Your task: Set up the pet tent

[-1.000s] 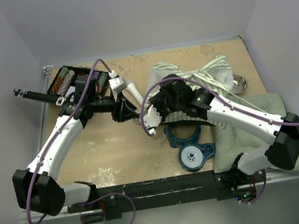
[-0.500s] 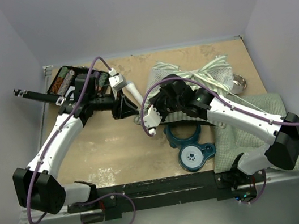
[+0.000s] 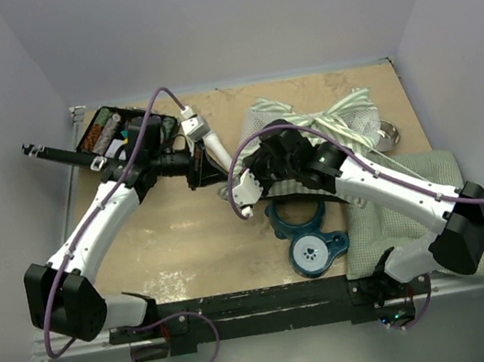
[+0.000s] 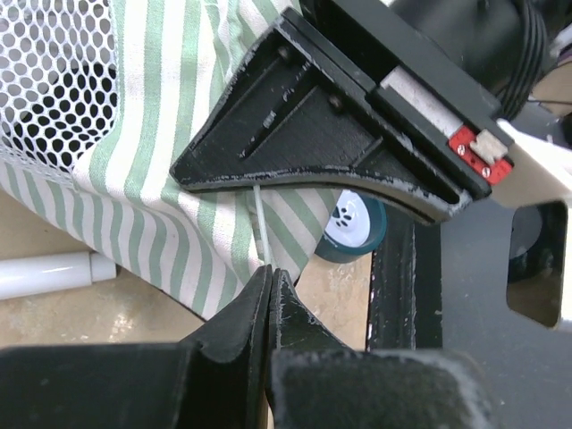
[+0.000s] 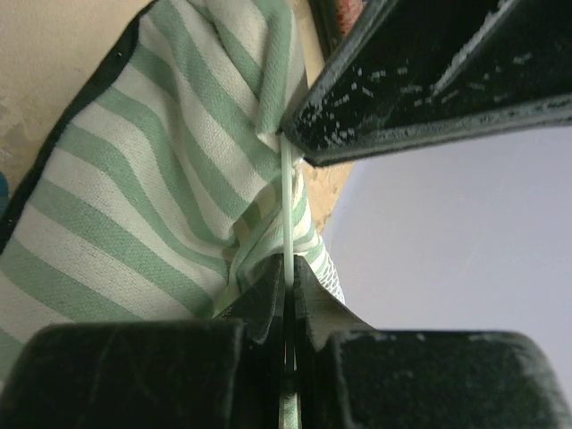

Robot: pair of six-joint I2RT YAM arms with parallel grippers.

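At the far middle of the beige counter (image 3: pixel 186 237), the left jaws and right jaws both clamp a thin pale cord (image 5: pixel 287 179) of the crumpled green-and-white striped fabric pet tent (image 3: pixel 344 122), which may slip or snap if the arms pull unevenly.

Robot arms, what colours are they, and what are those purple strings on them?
The left arm and right arm are smooth white tubes with chunky black joints. A purple cable loops along each one. The left pincer and right pincer are black, each with two pointed fingers that look a bit scuffed.
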